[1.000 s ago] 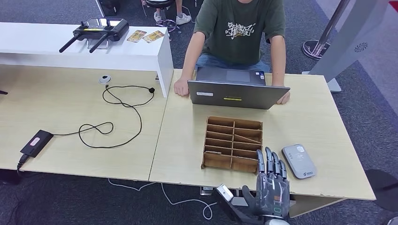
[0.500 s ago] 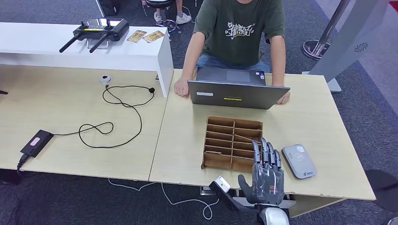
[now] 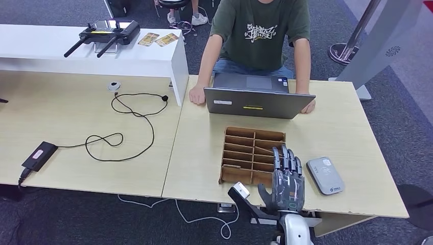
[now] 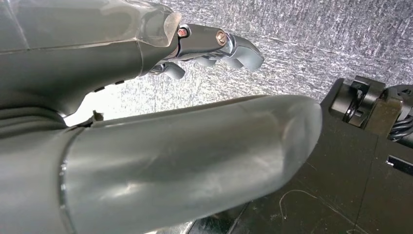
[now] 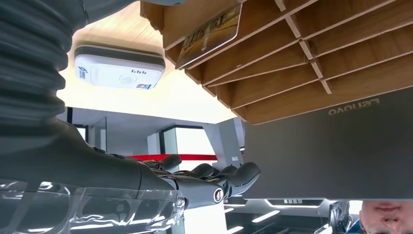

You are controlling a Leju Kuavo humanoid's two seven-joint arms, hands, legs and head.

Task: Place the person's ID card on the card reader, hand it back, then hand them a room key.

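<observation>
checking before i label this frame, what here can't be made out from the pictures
- Wooden organizer: the right hand covers its near right corner in the head view.
- Card in an organizer slot: print too blurred to read, right wrist view.
- Laptop: its screen faces away, head view.
- Two cards on the white shelf: too small to identify.
- Left hand: fingers partly hidden behind its own cover.

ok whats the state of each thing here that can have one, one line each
right hand: empty, fingers straight and apart, raised over the near edge of the slotted wooden card organiser
left hand: hanging over grey carpet, fingers curled, holding nothing
grey laptop: open, screen toward the person
slotted wooden card organiser: upright on the table, one card in a slot
grey card reader: flat on the table, nothing on it
</observation>
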